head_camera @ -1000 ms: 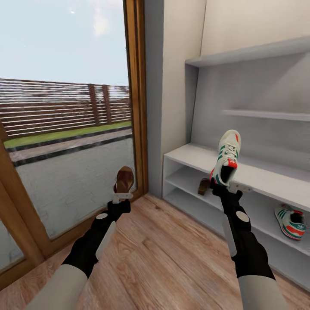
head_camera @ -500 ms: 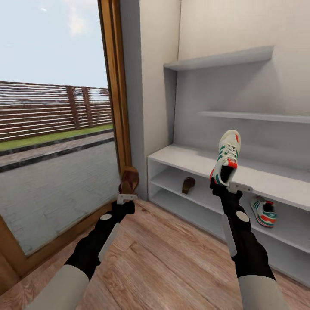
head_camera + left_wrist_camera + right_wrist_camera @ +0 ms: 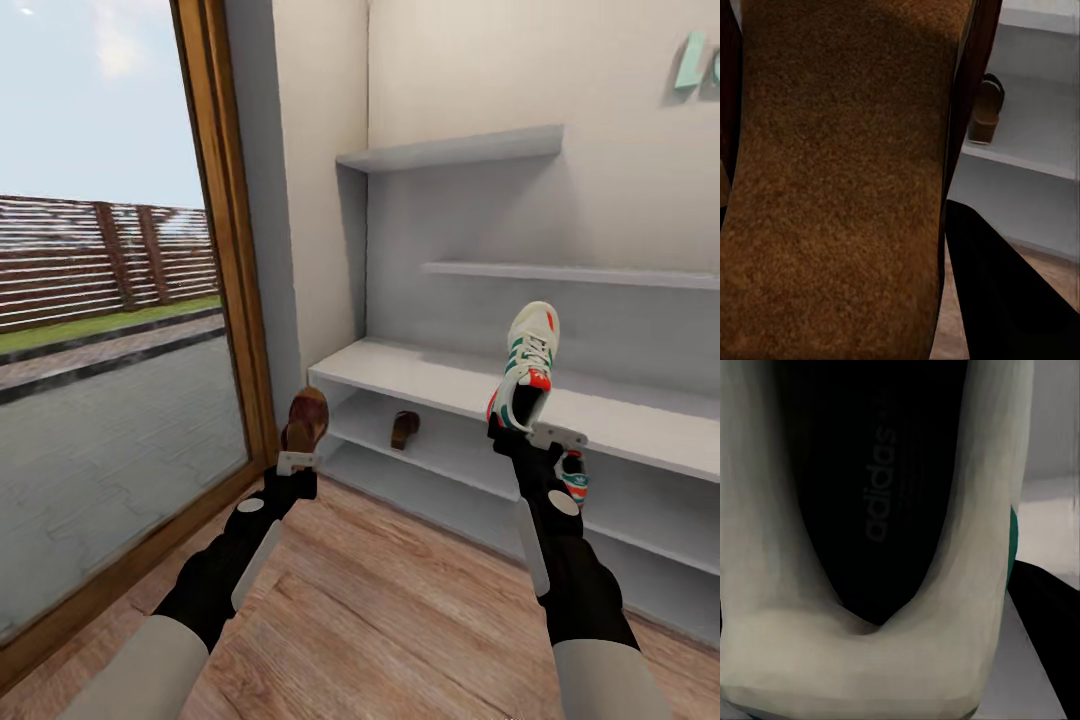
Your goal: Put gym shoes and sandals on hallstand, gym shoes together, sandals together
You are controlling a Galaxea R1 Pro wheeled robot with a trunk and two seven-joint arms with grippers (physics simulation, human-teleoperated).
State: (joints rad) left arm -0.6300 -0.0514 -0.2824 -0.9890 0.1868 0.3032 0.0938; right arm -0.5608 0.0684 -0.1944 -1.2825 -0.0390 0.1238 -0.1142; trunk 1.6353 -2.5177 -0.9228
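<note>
White hallstand shelves (image 3: 440, 375) stand ahead, slightly right of both arms. Right tool (image 3: 527, 428) grips a white sneaker with green stripes (image 3: 525, 365) upright, nearest its partner (image 3: 573, 478) below. Left tool (image 3: 298, 452) grips a brown leather sandal (image 3: 305, 418), left of the second sandal (image 3: 404, 429) on the shelf.

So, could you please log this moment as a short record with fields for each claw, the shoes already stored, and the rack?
left claw: shut on a brown sandal, held upright above the wood floor
right claw: shut on a white gym shoe, toe pointing up, in front of the rack's flat top
second sandal: on the upper open shelf, near its window end
second gym shoe: on the same shelf, partly hidden behind the right arm
hallstand: white, flat top bare
</note>
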